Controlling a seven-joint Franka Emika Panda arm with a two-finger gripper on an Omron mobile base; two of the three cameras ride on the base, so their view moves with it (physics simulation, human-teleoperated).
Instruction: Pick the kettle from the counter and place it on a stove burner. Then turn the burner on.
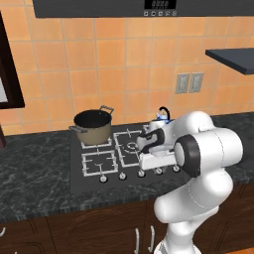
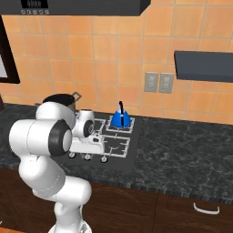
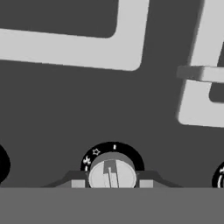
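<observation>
Gripping a silver knob [image 3: 112,173] at the bottom centre of the hand view, fingers [image 3: 78,183] narrowed onto either side of it, gripper [image 3: 112,183] centred over the dial markings. Kettle [image 2: 121,119] already sitting on the rear burner [image 2: 121,125] at centre of the right base view, on the stove [image 2: 119,159]. Keeping the hand square over the knob axis, twisting steadily without slipping, checking that this knob matches the kettle's burner

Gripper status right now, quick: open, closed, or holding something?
Gripper: closed on a silver stove knob, one fingertip on each side of it.
</observation>
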